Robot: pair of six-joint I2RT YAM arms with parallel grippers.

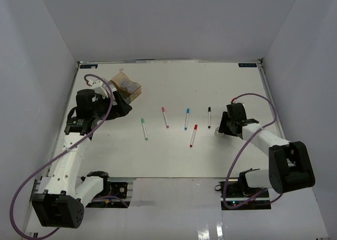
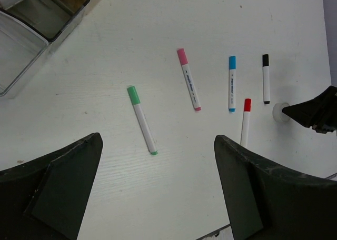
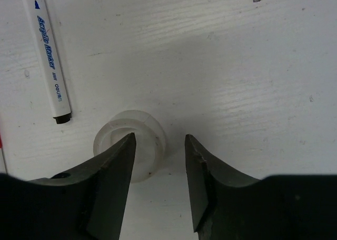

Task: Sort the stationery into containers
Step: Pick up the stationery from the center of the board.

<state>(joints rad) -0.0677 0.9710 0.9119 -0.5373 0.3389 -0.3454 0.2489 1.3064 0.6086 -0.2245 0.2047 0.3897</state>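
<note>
Just beside blk marker (image 3: 50, 56) tip, tape roll (image 3: 118, 132) edge hidden by R claw (image 3: 159, 140).

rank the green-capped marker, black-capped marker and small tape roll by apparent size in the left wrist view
1. green-capped marker
2. black-capped marker, looks shorter, though it lies farther from the camera
3. small tape roll

A white table (image 1: 174, 156) fills the middle, grey walls (image 1: 31, 66) around it, small blue labels (image 1: 247, 66) at its upper corners.
</note>
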